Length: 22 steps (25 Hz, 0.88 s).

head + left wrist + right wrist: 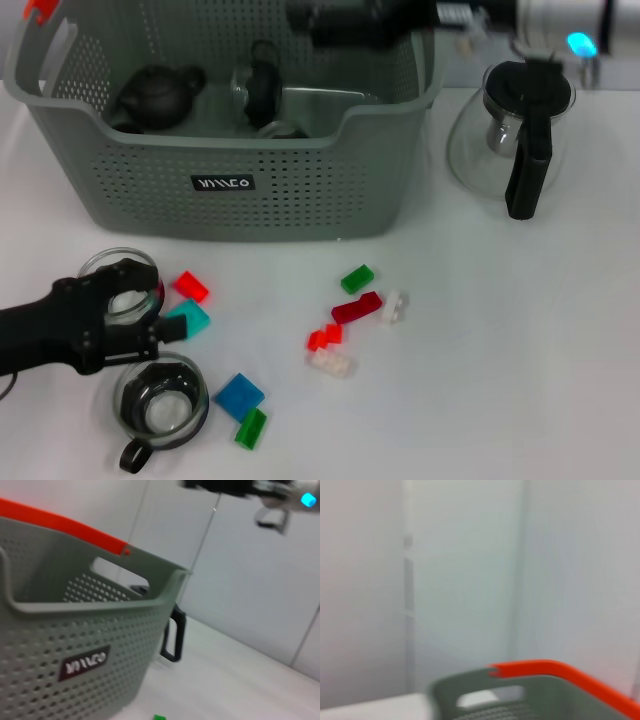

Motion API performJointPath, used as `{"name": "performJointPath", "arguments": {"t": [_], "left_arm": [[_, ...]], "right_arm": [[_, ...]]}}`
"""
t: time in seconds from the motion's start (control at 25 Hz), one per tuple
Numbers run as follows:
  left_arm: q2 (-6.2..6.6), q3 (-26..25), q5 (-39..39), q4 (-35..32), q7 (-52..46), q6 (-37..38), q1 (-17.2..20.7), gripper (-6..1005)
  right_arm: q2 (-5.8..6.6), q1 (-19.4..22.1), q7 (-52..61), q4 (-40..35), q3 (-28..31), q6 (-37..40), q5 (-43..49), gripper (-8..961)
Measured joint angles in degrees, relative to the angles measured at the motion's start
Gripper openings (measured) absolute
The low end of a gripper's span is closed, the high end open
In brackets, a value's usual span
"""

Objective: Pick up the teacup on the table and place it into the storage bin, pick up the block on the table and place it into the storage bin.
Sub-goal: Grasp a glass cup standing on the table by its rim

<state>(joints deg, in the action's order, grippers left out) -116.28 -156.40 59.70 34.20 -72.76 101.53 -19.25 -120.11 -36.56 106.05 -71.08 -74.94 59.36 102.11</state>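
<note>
Left gripper (135,305): reaching in low in front of the storage bin's left end, its black fingers open over the rim of a clear glass teacup (118,288).
Second teacup (160,402): sitting on the white table (520,350) nearer the robot than the gripper, black handle pointing outward.
Blocks: lying scattered in front of the bin, among them a red block (190,287), a teal block (188,319), a blue block (239,396) and a dark red block (356,308).
Storage bin (300,190): standing at the far side, holding a dark teapot (155,95).
Right gripper (345,20): hovering over the bin's far right rim; I cannot tell whether it is released or clenched.
Glass pitcher (505,135): standing right of the bin.
</note>
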Motion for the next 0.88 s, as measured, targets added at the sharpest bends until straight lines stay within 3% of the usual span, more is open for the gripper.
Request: {"name": "performJointPath", "arguments": {"t": [0.16, 0.36, 0.64, 0.88], "left_arm": [[0.00, -2.60, 0.04, 0.00, 0.10, 0.59, 0.23, 908], [0.28, -3.42, 0.07, -0.01, -0.74, 1.64, 0.10, 908], [0.45, -3.71, -0.33, 2.75, -3.22, 1.28, 0.64, 909], [0.59, -3.44, -0.58, 6.84, -5.38, 2.28, 1.70, 910]], "right_arm": [[0.15, 4.99, -5.30, 0.24, 1.64, 8.97, -7.33, 923], [0.09, 8.81, -8.66, 2.87, 2.71, 17.48, -7.97, 923], [0.79, 9.83, -12.38, 7.60, 3.61, 26.60, -1.94, 918], [0.04, 8.39, -11.90, 8.94, 3.19, 28.21, 6.02, 915]]}}
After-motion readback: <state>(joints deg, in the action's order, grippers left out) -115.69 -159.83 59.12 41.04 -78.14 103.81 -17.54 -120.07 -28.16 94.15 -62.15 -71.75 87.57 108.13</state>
